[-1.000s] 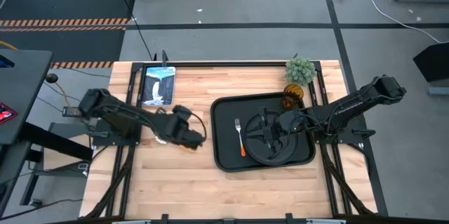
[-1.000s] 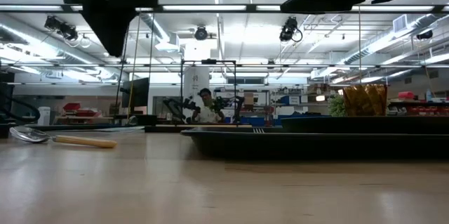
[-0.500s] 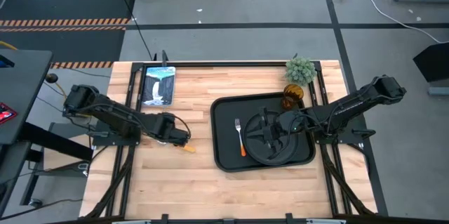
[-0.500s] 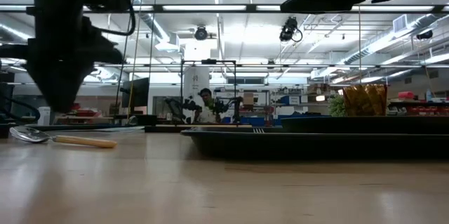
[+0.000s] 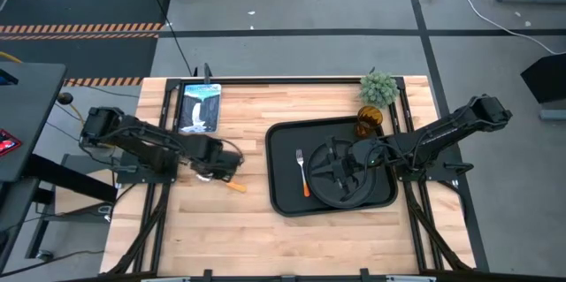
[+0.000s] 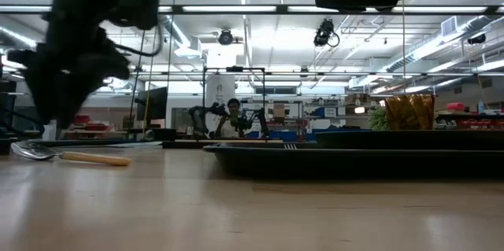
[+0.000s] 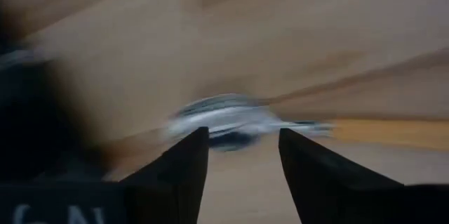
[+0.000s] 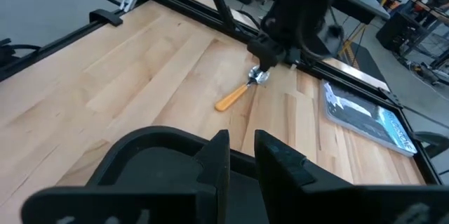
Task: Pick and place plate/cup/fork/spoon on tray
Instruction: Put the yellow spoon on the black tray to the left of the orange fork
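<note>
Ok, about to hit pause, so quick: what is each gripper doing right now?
Left gripper: open, empty, over the spoon on the table.
Right gripper: over the plate; holding nothing visible; slightly open.

One tray (image 5: pixel 279 195), plate (image 5: pixel 354 195), cup (image 5: pixel 369 126), fork (image 5: pixel 302 171), spoon (image 5: pixel 232 185)

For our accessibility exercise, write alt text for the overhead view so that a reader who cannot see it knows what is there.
Seen from above, the left gripper hangs over the spoon on the wooden table. To the right, the black tray holds the round plate and the fork, with the right gripper over the plate and the amber cup at the tray's far corner.
</note>
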### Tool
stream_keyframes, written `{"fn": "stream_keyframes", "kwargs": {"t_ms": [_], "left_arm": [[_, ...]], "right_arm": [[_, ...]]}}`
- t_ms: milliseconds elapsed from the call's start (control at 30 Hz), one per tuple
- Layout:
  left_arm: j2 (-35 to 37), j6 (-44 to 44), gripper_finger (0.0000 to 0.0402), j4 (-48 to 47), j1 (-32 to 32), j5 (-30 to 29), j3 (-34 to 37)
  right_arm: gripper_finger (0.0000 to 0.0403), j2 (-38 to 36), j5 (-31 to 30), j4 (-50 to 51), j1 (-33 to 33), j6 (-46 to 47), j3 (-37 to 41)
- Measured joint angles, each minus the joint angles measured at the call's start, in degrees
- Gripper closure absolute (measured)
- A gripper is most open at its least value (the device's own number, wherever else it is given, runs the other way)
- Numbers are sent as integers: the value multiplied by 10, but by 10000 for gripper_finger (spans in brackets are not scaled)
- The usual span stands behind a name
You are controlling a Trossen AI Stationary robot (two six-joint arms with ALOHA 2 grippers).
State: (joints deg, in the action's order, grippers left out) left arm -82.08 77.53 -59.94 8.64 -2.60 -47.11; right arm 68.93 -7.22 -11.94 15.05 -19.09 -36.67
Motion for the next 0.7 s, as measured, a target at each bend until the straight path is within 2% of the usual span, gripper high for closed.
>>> {"fn": "stream_keyframes", "kwargs": {"t_ms": [100, 233, 433, 700], "left_arm": [[-6, -60, 233, 76, -31, 4, -1], [-31, -108, 249, 121, -57, -4, -1], [-98, -171, 259, 217, -52, 11, -5], [-149, -199, 260, 185, -22, 10, -50]], "right_arm": [[328, 0, 0, 0, 0, 0, 0], [328, 0, 0, 0, 0, 0, 0], [328, 0, 0, 7, 0, 8, 0], [328, 0, 0, 5, 0, 13, 0]]}}
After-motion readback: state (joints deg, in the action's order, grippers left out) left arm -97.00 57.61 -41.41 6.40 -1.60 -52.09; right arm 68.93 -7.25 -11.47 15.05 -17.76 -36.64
